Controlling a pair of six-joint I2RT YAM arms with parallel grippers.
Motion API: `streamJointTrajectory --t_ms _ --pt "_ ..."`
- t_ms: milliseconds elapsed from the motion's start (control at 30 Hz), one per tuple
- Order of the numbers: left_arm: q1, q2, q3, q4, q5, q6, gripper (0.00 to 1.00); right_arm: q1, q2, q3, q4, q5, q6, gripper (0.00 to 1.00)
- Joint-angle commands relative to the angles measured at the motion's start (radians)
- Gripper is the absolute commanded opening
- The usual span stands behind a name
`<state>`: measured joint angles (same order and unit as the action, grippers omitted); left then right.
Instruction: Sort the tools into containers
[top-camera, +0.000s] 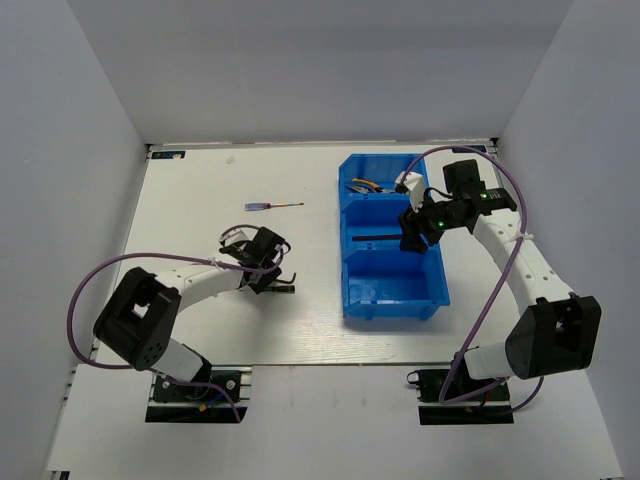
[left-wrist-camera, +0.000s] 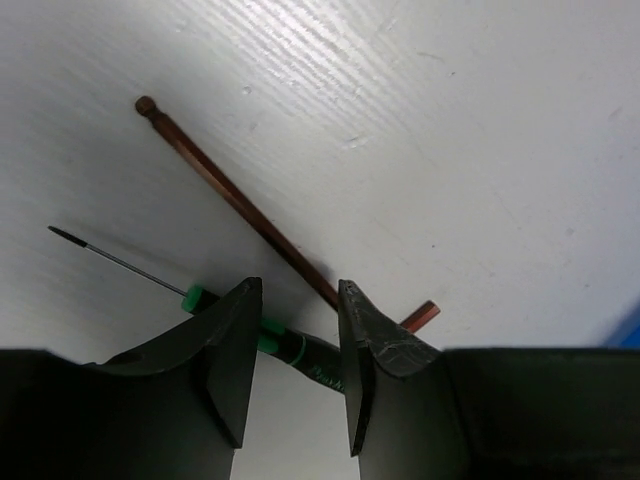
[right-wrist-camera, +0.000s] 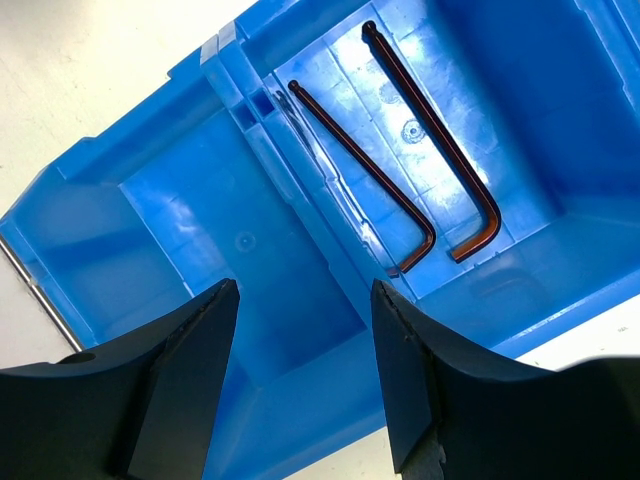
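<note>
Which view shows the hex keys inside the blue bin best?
The right wrist view: two L-shaped hex keys lie side by side in the blue bin. The top external view shows only a thin dark line there. The left wrist view misses them.

Left gripper (left-wrist-camera: 298, 290) low, jaws parted; right gripper (right-wrist-camera: 304, 290) raised, jaws parted.
</note>
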<state>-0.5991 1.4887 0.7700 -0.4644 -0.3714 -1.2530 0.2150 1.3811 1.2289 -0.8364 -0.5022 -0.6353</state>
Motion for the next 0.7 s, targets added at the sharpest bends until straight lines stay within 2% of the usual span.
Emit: streamJointTrajectory --t_ms 0,333,500,567,667 --pt "0.002 -0.048 -0.014 -0.045 0.006 -0.016 0.47 -0.005 0.006 0.026 0.017 -0.032 0.005 0.62" --pt "0.002 0.013 -0.005 -0.016 -0.021 -0.016 0.51 -0.009 -0.002 0.029 0.011 -0.029 0.003 0.62" --pt "0.012 0.112 0.109 -0.051 -0.031 -0.016 0.52 -0.009 -0.02 0.012 0.005 -0.024 -0.004 0.62" --pt "0.012 0.149 0.178 -0.086 -0.031 -0.016 0.5 -0.011 -0.025 0.007 0.005 -0.022 -0.006 0.62" --pt "0.012 0.238 0.297 -0.23 -0.031 -0.028 0.45 -0.015 -0.034 0.003 0.006 -0.019 -0.004 0.63"
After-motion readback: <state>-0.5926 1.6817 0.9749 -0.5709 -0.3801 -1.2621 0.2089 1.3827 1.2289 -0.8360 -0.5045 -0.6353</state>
